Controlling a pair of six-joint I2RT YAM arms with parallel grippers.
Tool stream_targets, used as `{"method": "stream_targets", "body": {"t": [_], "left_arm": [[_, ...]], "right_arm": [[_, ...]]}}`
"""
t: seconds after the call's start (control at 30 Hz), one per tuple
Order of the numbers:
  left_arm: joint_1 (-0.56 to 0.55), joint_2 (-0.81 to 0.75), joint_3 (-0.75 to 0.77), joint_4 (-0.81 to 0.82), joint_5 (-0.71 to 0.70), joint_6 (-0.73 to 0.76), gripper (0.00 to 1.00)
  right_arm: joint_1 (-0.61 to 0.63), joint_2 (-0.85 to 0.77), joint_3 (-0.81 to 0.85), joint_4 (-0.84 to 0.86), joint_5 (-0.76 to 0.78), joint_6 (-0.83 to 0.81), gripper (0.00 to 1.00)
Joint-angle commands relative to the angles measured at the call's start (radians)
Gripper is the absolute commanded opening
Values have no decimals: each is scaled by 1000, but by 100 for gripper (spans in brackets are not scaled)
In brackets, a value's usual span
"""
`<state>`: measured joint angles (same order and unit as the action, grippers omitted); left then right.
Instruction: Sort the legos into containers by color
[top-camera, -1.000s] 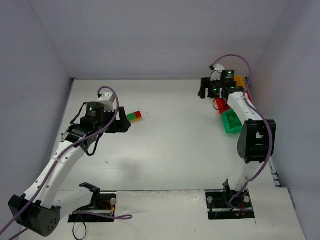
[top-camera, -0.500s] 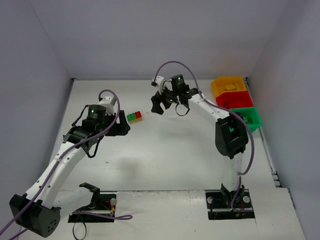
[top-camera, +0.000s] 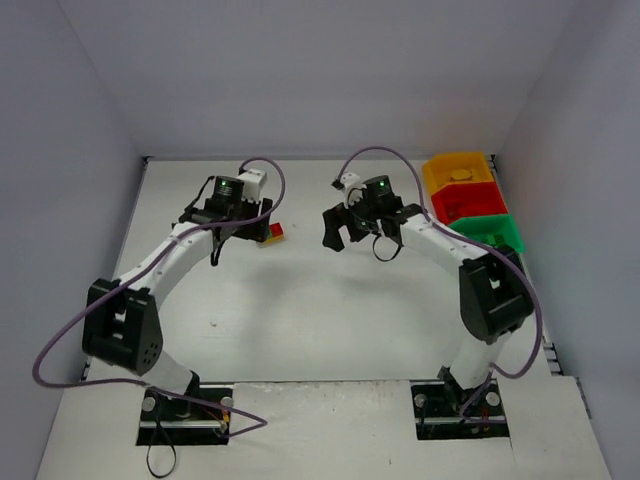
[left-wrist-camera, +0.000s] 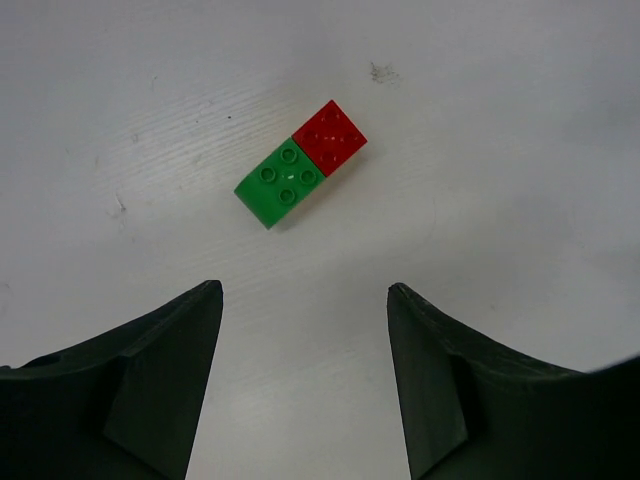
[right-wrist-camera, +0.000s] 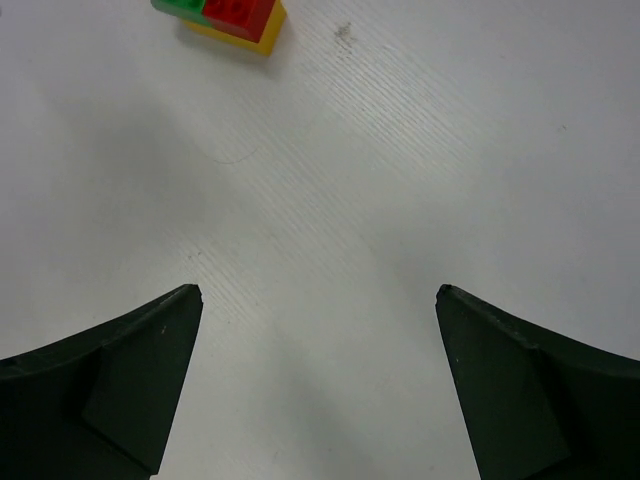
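Swung inward since a second ago, the left claw (left-wrist-camera: 305, 292) hangs open over the green-and-red lego stack (left-wrist-camera: 300, 165) on the table (left-wrist-camera: 500, 150); the right claw (right-wrist-camera: 318, 295), open and empty, hovers nearby.

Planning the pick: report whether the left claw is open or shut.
Open: the left claw shows both fingers apart, nothing between them.

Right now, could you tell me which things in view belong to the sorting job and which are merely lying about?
Job: green brick, red brick, yellow brick beneath; yellow bin, red bin, green bin.
Lying about: just the arms' purple cables.
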<state>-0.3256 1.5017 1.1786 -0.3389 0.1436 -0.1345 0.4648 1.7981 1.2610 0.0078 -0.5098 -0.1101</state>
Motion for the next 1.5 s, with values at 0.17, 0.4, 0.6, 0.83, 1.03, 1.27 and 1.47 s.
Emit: {"method": "stream_targets", "body": {"t": [0.17, 0.4, 0.6, 0.83, 1.03, 1.27, 1.47], "left_arm": [[10, 204, 145, 81, 37, 254, 60], [10, 311, 228, 40, 54, 332, 51], [17, 338, 231, 15, 19, 426, 50], [49, 385, 269, -38, 89, 510, 50], [51, 433, 277, -31, 137, 542, 50], [53, 445, 251, -3, 203, 550, 48], [53, 451, 242, 23, 272, 547, 33]], "right_arm": [[-50, -321, -234, 159, 131, 227, 97], [-87, -427, -336, 179, 110, 240, 89], [-95, -468, -371, 173, 91, 239, 87], [-95, -493, -380, 152, 74, 231, 85], [-97, -514, -380, 138, 50, 236, 84], [-97, -536, -387, 116, 42, 236, 83], [-94, -542, -388, 109, 25, 239, 81]]}}
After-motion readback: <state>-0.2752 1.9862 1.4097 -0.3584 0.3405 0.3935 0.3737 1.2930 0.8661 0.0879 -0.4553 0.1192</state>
